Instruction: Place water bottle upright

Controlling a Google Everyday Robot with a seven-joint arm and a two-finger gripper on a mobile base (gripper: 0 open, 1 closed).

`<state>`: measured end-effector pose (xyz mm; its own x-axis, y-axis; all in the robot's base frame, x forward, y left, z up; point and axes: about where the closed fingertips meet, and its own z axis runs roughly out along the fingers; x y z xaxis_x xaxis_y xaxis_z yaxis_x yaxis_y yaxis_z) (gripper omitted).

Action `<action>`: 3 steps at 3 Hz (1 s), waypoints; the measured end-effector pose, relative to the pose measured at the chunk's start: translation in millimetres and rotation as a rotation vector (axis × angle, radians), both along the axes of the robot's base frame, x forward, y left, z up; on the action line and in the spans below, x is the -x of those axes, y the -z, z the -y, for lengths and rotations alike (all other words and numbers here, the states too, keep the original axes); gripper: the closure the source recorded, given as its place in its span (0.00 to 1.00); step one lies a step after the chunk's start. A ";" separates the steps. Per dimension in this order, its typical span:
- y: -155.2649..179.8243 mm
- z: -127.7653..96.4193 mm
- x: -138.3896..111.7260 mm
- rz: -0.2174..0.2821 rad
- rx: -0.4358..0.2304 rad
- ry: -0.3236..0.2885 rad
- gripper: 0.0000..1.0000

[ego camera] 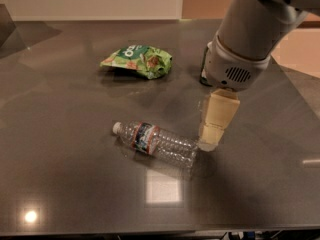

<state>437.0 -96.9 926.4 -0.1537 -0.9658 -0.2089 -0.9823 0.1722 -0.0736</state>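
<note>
The water bottle lies on its side on the dark grey table, white cap pointing left, label band near the cap end. It is clear and ribbed. My gripper hangs from the big white arm at the right and is still well above the bottle's height, its cream tip only lining up in the picture with the bottle's base end.
A green snack bag lies at the back middle of the table. A green drink can stands behind my arm, mostly hidden by it. The table's right edge runs along the far right, with a lighter floor beyond.
</note>
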 end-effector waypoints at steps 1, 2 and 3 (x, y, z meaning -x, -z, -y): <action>16.5 -29.7 3.0 -0.033 0.002 0.006 0.00; 26.7 -56.3 0.7 -0.046 -0.008 0.024 0.00; 39.2 -78.0 2.8 -0.066 -0.011 0.039 0.00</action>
<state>434.2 -19.0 887.2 -0.2050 -0.9565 -0.2078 -0.9775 0.2110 -0.0068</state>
